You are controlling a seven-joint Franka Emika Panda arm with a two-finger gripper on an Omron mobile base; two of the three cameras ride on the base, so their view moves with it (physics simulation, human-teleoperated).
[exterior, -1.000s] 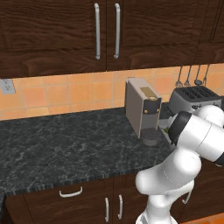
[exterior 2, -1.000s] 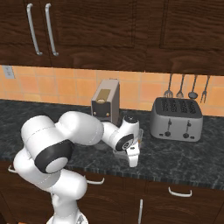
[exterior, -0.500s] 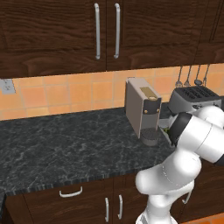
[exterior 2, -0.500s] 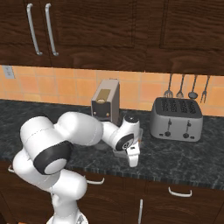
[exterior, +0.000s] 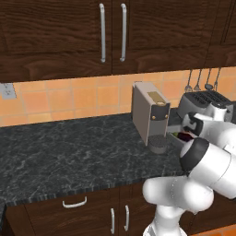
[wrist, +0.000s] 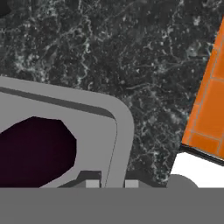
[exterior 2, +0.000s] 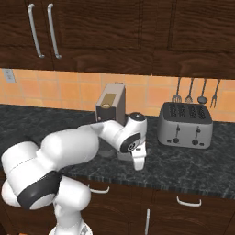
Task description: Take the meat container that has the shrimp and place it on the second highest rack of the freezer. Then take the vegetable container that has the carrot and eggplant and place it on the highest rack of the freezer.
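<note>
1. Lift under way, left base view: the white arm (exterior: 203, 166) folds low over the dark worktop (exterior: 69, 156), just right of the coffee machine (exterior: 150, 117) and in front of the toaster (exterior: 205, 103). A dark purple sliver, probably the eggplant (exterior: 186, 137), peeps out between the machine and the wrist. The wrist's bulk hides the jaws and most of the tray.

2. Right base view: the gripper (exterior 2: 139, 166) points straight down at the worktop's front strip, between the coffee machine (exterior 2: 111, 108) and the toaster (exterior 2: 185, 124). The forearm hides the tray itself. From this side it cannot be told whether the jaws are spread or pressed together.

3. Hand view: the two fingertips (wrist: 92, 183) sit on either side of the raised rim of the grey vegetable container (wrist: 124, 127), near its rounded corner. They look pressed together on the rim, pinching it. The eggplant (wrist: 35, 148) lies inside, and the frame edge cuts off the rest of the tray's contents. Orange floor tiles (wrist: 210, 100) show beyond the worktop's edge.

4. Judgement: the step in hand is lifting the vegetable container. The lift must stay level, since a one-sided rim grip may let the tray tip. Then it must be carried to the freezer's highest rack. How the shrimp container stands cannot be judged here.
</note>
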